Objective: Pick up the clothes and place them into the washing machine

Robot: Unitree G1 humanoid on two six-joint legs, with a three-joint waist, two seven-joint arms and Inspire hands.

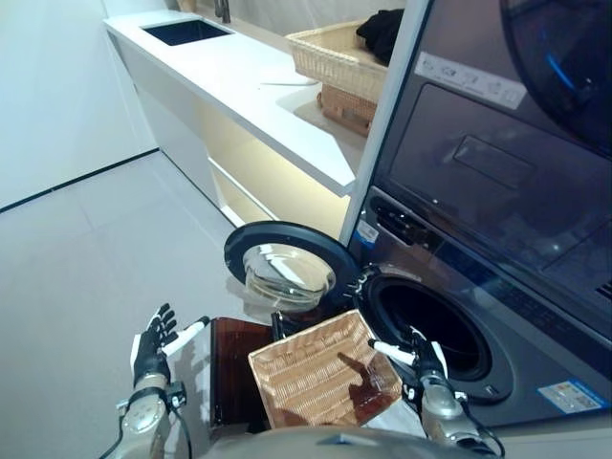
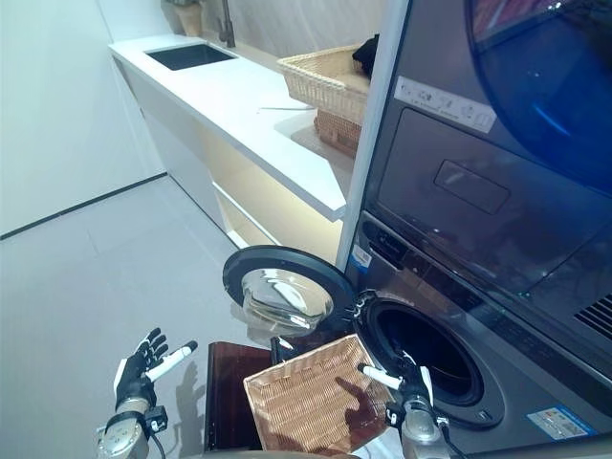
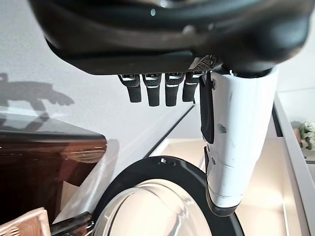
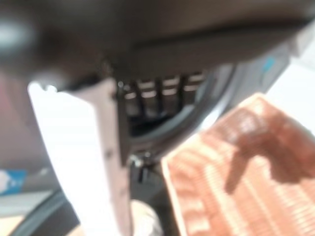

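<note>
Our right hand [image 1: 427, 361], fingers straight and holding nothing, hovers between the woven wicker basket [image 1: 320, 373] and the washing machine [image 1: 449, 335]'s round dark drum opening. Our left hand [image 1: 153, 346] is spread, to the left of the basket. We see no clothes in that basket.

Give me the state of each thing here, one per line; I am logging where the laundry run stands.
washing machine door: swung open
drum opening: uncovered, dark inside, contents cannot be told
wicker basket: on the dark stool, empty
upper wicker basket: on the counter, holding dark clothes
left hand: open, holding nothing
right hand: open, holding nothing, near the drum opening
</note>
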